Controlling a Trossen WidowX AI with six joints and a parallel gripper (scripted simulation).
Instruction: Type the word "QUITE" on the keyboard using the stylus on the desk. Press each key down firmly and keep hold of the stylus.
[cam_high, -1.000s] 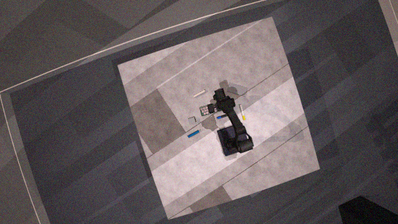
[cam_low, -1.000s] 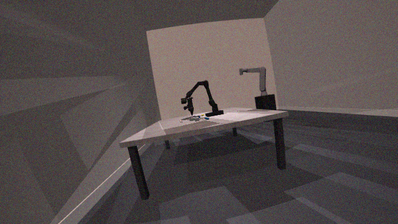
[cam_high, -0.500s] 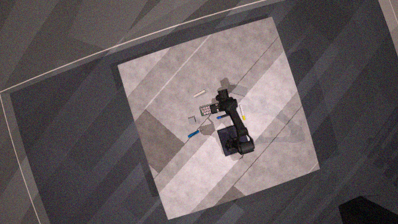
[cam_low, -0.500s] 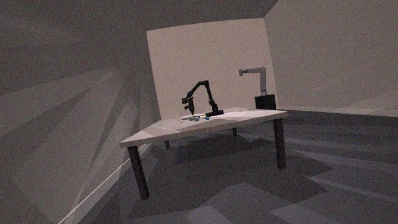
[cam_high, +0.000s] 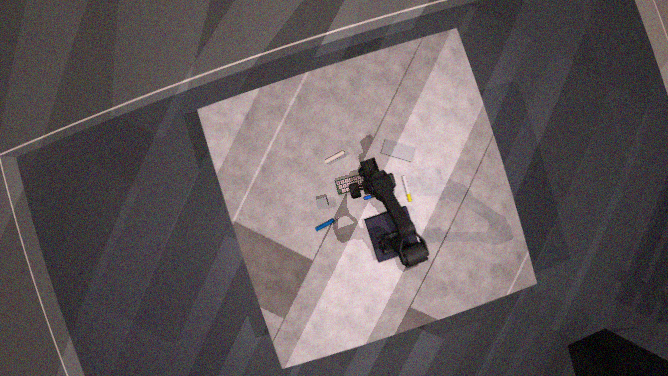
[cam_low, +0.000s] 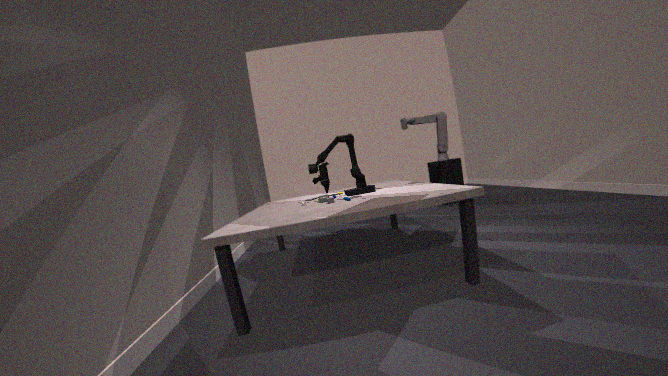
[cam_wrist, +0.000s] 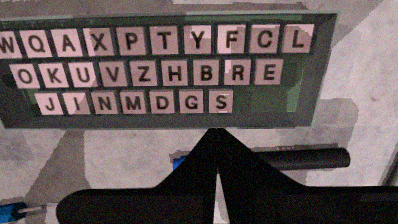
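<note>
The black-and-blue stylus (cam_high: 368, 197) (cam_low: 334, 196) (cam_wrist: 312, 158) lies partly hidden behind the fingers (cam_low: 327, 191), which are fully closed and empty.

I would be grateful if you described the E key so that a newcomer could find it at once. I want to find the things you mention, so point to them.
In the wrist view, find the keyboard (cam_high: 342, 184) (cam_wrist: 320, 100), the dark-framed block with pale lettered keys. Go to its middle row, which starts with O, and follow it to the right end. The E key (cam_wrist: 269, 72) is the last one there, just right of R and below C.
</note>
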